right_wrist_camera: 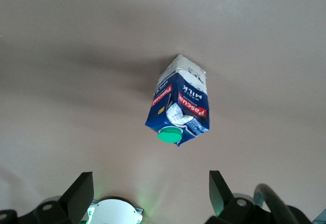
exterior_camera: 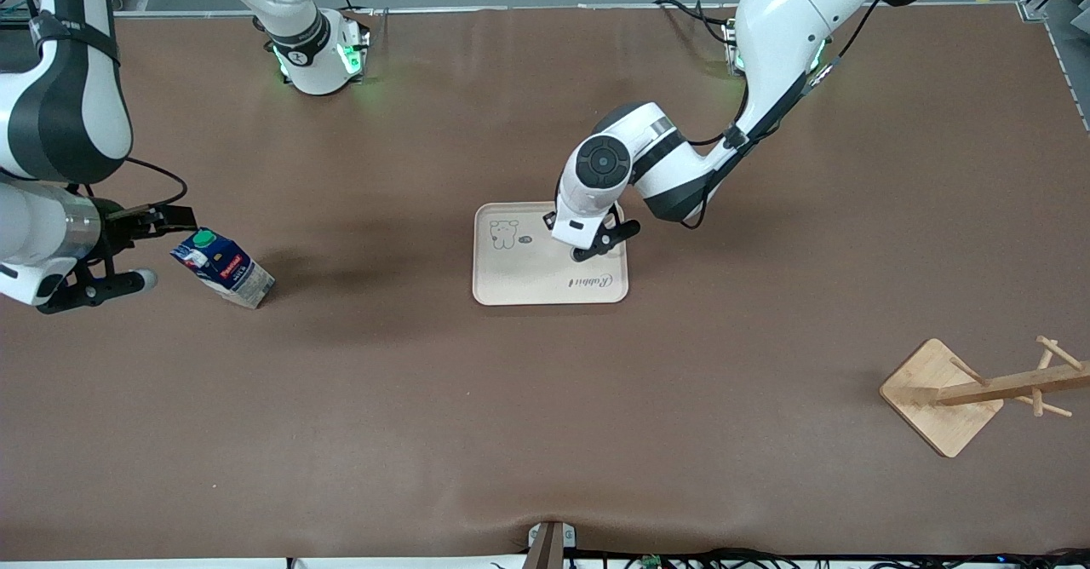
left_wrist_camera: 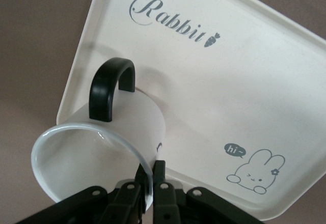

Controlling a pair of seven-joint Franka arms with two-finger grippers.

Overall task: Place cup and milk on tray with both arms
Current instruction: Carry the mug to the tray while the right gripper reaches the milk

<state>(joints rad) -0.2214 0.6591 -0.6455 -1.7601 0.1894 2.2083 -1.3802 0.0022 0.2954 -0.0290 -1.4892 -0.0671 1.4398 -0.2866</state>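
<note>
The cream tray (exterior_camera: 528, 273) lies in the middle of the table. My left gripper (exterior_camera: 598, 244) is over the tray's end toward the left arm and hides the cup in the front view. In the left wrist view, the left gripper (left_wrist_camera: 151, 177) is shut on the rim of the white cup (left_wrist_camera: 97, 158). The cup's black handle (left_wrist_camera: 111, 89) points toward the "Rabbit" lettering on the tray (left_wrist_camera: 229, 81). The dark-blue milk (exterior_camera: 223, 267) stands on the table toward the right arm's end. My right gripper (exterior_camera: 152, 248) is open well above the milk, not touching it. The right wrist view shows the milk (right_wrist_camera: 179, 104) past the right gripper (right_wrist_camera: 150, 193).
A wooden rack (exterior_camera: 941, 394) with pegs stands toward the left arm's end, nearer to the front camera than the tray. The right arm's green-lit base (exterior_camera: 319, 58) sits at the table's back edge. Brown tabletop lies between the milk and the tray.
</note>
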